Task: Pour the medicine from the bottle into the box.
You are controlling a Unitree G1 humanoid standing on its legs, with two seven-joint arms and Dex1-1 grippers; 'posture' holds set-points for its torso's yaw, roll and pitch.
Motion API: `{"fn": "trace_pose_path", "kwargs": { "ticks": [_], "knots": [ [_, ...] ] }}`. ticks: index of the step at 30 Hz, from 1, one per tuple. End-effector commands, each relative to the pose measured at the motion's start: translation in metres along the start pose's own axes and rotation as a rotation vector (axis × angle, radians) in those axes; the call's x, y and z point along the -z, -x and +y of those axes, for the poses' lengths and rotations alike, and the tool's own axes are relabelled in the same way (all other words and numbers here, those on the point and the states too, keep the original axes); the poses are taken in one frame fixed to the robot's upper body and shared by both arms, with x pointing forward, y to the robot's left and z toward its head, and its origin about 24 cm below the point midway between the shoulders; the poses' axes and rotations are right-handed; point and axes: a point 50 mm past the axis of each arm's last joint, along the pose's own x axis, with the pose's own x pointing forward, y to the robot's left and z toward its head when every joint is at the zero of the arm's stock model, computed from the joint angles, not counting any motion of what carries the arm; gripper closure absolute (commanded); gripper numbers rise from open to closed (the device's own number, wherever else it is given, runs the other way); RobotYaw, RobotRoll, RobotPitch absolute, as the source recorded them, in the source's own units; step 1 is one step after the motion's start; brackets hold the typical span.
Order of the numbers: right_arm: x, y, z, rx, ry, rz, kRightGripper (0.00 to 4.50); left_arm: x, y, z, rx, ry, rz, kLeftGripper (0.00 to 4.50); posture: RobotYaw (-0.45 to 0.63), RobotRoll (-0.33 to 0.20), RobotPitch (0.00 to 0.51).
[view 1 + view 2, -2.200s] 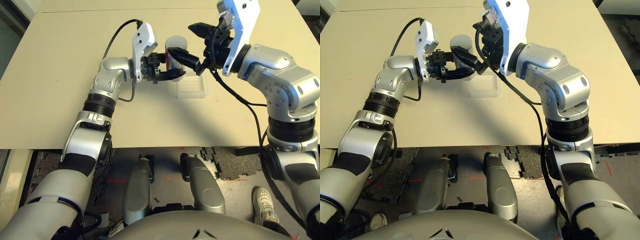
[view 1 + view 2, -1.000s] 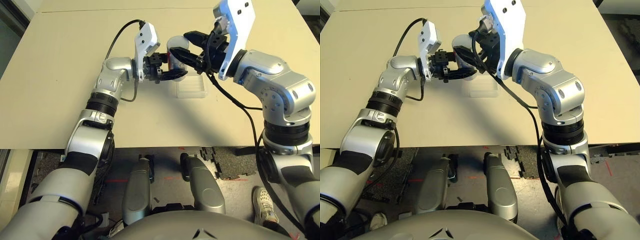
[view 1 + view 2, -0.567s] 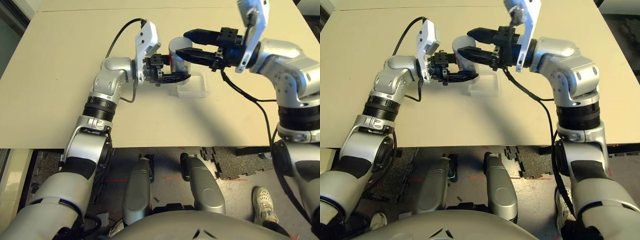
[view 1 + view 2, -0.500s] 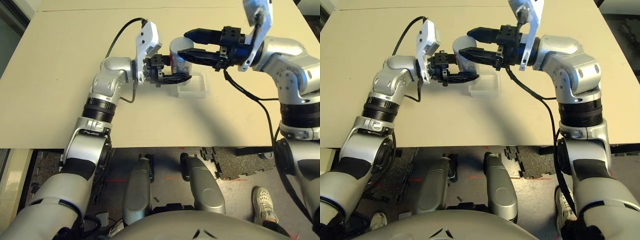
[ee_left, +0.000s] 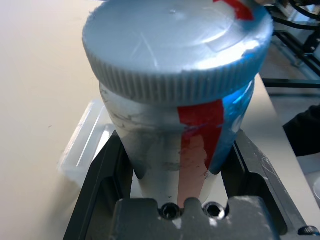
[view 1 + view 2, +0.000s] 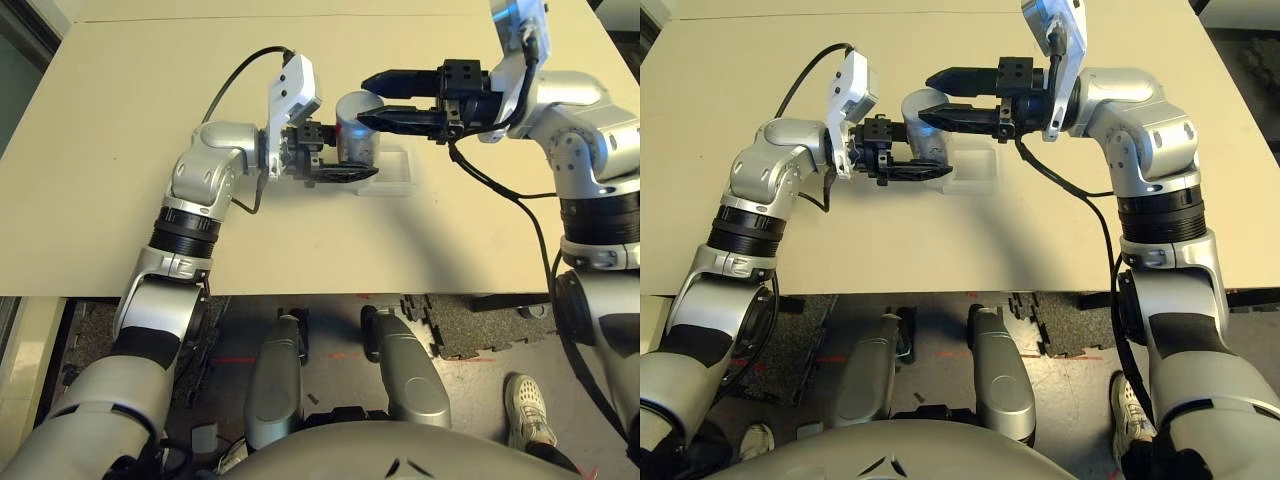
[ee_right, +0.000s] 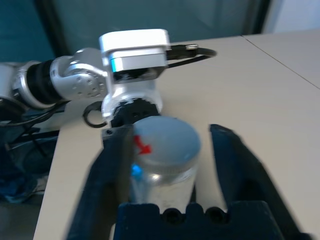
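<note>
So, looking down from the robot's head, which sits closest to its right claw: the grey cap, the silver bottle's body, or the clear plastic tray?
1. Round grey cap: between the right gripper's open fingers.
2. Silver-grey bottle body: just below the cap, clamped in the left gripper.
3. Clear plastic tray: on the table under the bottle.

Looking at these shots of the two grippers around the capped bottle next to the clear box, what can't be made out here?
- The medicine: hidden inside the bottle under its cap.
- Far part of the box: head views, covered by the bottle and the left gripper.
- The box's inside: too small in the head views, cut off by the bottle in the left wrist view.
- Whether the right gripper touches the cap: its fingers are blurred in the right wrist view.
</note>
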Motion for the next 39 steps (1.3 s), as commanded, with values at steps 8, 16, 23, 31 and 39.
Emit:
{"fn": "trace_pose_path", "kwargs": {
  "ticks": [8, 16, 23, 31, 39],
  "knots": [
    [-0.017, 0.0, 0.023, 0.102, -0.059, 0.041, 0.0, -0.008, -0.005, 0.002, 0.054, -0.071, -0.018, 1.83, -0.11, 0.0, 0.234],
    [-0.008, -0.006, 0.029, 0.115, -0.066, 0.081, 0.0, -0.009, -0.006, 0.006, 0.063, -0.087, -0.01, 1.83, -0.11, 0.0, 0.232],
    [0.001, -0.005, 0.022, 0.176, -0.07, 0.099, 0.0, -0.01, -0.007, 0.004, 0.066, -0.089, -0.015, 1.83, -0.11, 0.0, 0.23],
    [0.0, 0.003, 0.016, 0.223, -0.074, 0.079, 0.0, -0.007, -0.005, 0.005, 0.053, -0.082, -0.01, 1.83, -0.11, 0.0, 0.23],
    [0.0, 0.03, 0.012, 0.324, -0.101, 0.079, 0.0, -0.006, -0.002, 0.008, 0.033, -0.081, -0.007, 1.83, -0.12, 0.0, 0.227]
  ]
}}
